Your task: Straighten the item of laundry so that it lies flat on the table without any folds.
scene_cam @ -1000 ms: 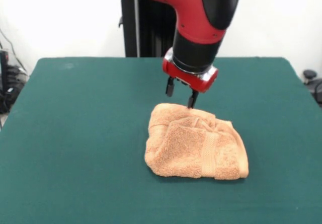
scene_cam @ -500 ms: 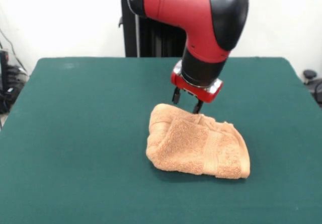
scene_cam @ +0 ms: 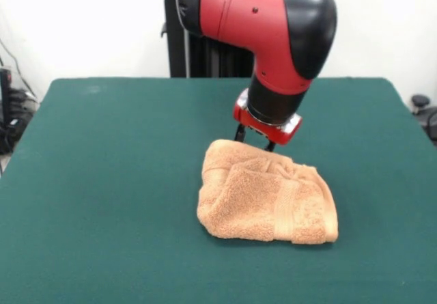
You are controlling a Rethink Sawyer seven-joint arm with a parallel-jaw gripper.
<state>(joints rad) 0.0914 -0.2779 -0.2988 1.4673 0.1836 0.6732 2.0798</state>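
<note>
The orange-tan towel [scene_cam: 263, 195] lies crumpled and folded over itself on the dark green table [scene_cam: 102, 181], right of centre. Its flat woven band [scene_cam: 285, 212] runs down the near right part. My gripper [scene_cam: 255, 141] hangs from the red and black arm, right at the towel's far edge. Its two black fingers [scene_cam: 240, 133] stand apart and open. Their tips reach down to the cloth's far top fold and are partly hidden behind it. Nothing is held.
The black pedestal [scene_cam: 205, 44] stands behind the table's far edge. Cables and gear [scene_cam: 10, 113] sit off the table's left side. A dark object [scene_cam: 421, 103] shows past the right edge.
The gripper has come down and a little to the right, from above the towel to its far edge. The towel has barely shifted.
</note>
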